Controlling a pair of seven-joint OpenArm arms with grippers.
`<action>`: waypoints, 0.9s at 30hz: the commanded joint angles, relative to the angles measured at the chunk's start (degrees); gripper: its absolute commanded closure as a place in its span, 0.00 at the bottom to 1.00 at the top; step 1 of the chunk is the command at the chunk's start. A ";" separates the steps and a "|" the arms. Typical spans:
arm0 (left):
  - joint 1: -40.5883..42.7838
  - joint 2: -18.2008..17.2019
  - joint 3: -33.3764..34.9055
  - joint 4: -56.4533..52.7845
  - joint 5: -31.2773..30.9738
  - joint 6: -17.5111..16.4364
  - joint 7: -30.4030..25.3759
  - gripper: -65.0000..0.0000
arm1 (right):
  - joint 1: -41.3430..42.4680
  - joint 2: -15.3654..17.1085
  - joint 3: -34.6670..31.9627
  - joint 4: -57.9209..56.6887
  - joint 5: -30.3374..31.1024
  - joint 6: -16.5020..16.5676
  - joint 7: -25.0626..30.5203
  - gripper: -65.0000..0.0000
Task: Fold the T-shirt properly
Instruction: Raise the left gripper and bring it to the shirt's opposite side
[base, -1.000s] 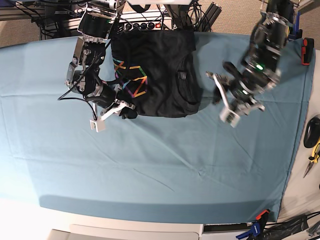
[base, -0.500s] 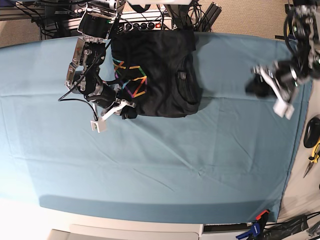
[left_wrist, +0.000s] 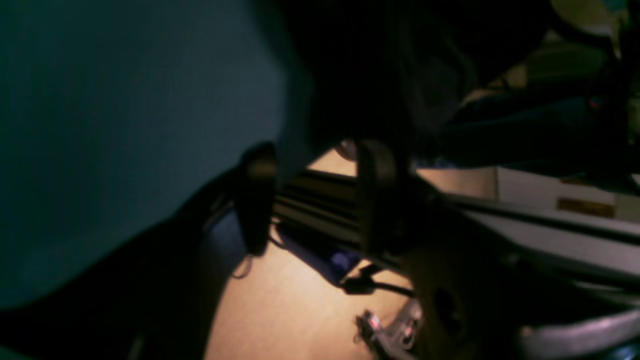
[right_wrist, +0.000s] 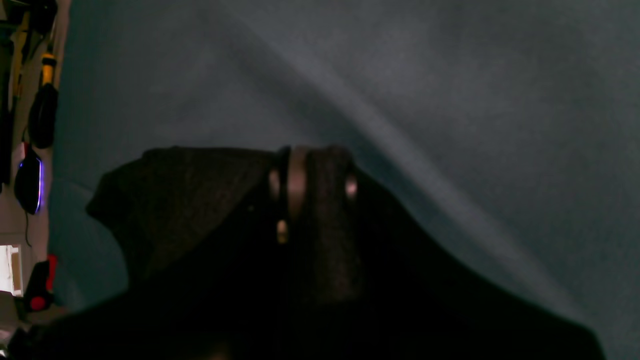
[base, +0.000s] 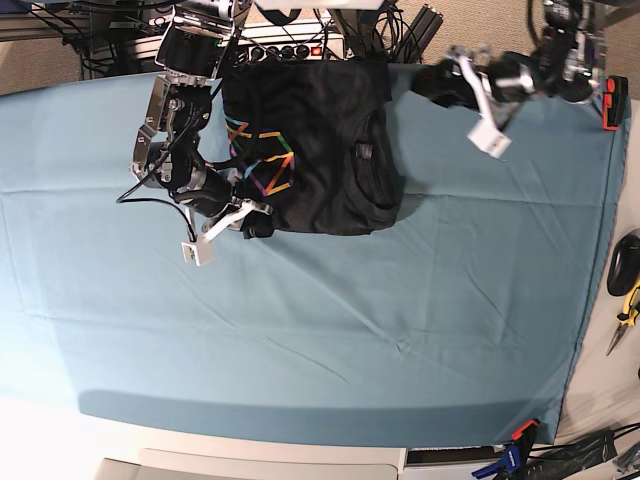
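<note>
The black T-shirt (base: 320, 150) lies folded at the back middle of the teal cloth, with a strip of rainbow line graphic (base: 262, 160) showing on its left part. My right gripper (base: 252, 222) is at the shirt's near left corner, shut on a pinch of the black fabric (right_wrist: 200, 200), and its fingers (right_wrist: 295, 180) are pressed together in the wrist view. My left gripper (base: 465, 100) hovers open beside the shirt's far right corner at the back table edge. Its fingers (left_wrist: 257, 200) stand apart with nothing between them.
The teal table cloth (base: 330, 330) covers the table. A power strip and cables (base: 290, 48) sit behind the shirt. Hand tools (base: 625, 290) lie off the right edge, a red-black object (base: 613, 100) at the far right, clamps (base: 515, 440) at the front corner.
My left arm has swung from the right side of the table up and back to the far edge near the shirt's right corner. The right gripper and shirt have not moved.
</note>
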 joint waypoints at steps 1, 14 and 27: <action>0.02 -0.24 0.57 0.83 -0.63 -0.42 -0.85 0.57 | 0.66 0.17 0.00 0.70 -0.70 -0.09 0.00 1.00; -1.51 2.19 3.69 0.83 2.19 -0.46 -2.78 0.57 | 0.66 0.17 -0.02 0.70 -0.68 -0.09 -0.02 1.00; -2.54 3.48 4.09 0.74 3.82 -0.20 -4.11 0.57 | 0.66 0.17 0.00 0.70 -0.66 -0.09 0.00 1.00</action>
